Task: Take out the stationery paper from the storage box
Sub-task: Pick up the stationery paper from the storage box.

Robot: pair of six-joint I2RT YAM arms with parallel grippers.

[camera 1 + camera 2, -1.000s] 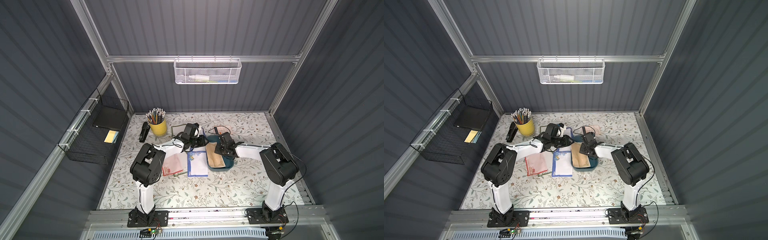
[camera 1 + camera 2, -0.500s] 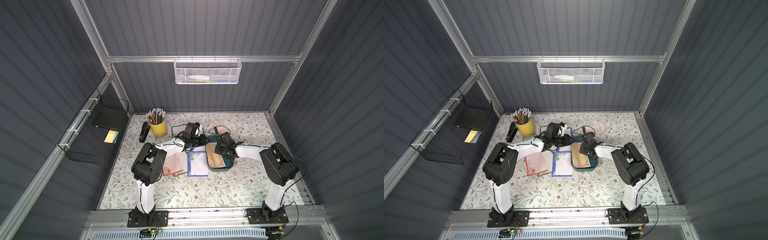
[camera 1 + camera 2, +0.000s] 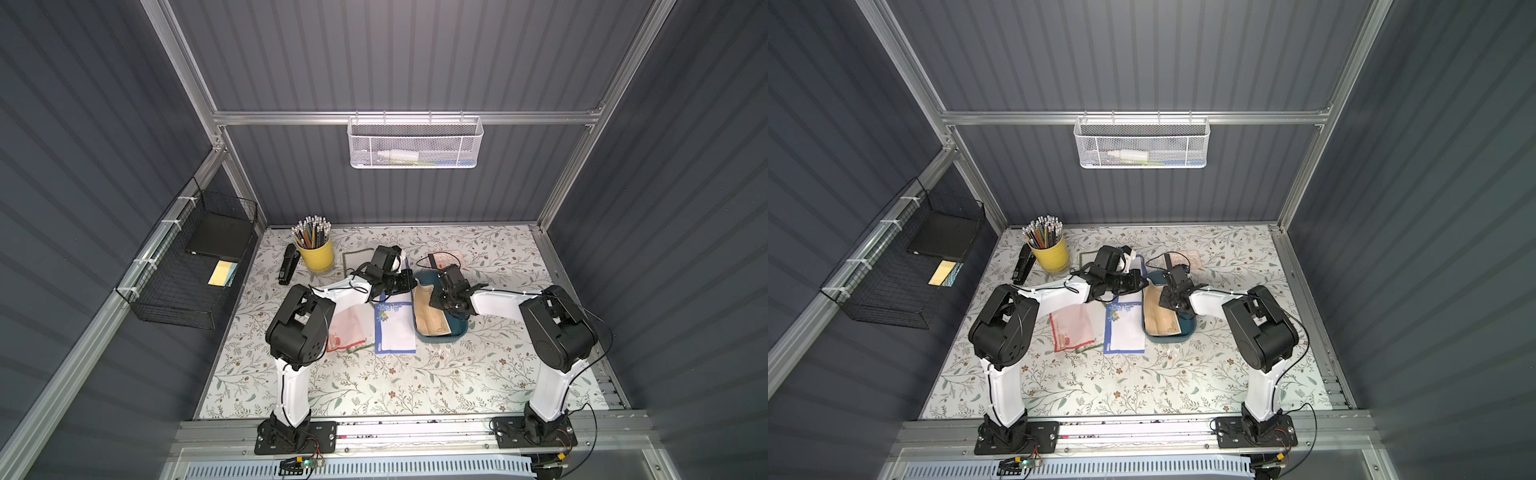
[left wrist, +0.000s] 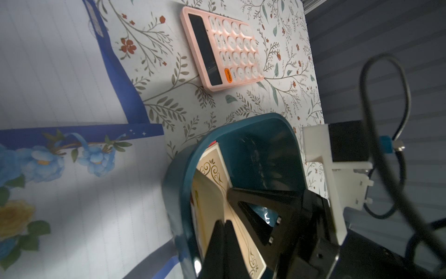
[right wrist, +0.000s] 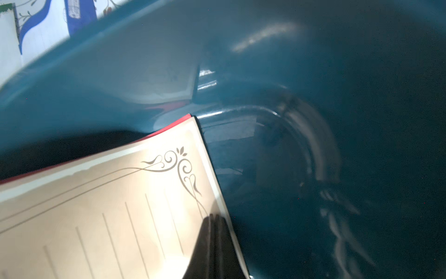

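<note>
left gripper (image 4: 224,223): jaws pressed together at edge of tan sheet (image 4: 210,196), grip on it unclear | right gripper (image 5: 212,218): jaws pressed together at same sheet's side edge | tan sheet: inside storage box (image 3: 454,332), leaning on wall nearer left arm, over red-edged sheet (image 5: 173,123) | blue-floral sheet (image 3: 395,332), red-bordered sheet (image 3: 350,328): flat on table (image 3: 415,382) beside box

You had the storage box (image 3: 457,328) centred, one sheet (image 3: 429,316) tilted inside; second sheet (image 3: 395,334) just left of it, third sheet (image 3: 349,328) further left; calculator (image 3: 446,259) behind the box; pencil cup (image 3: 319,255), stapler (image 3: 289,264) back-left.
</note>
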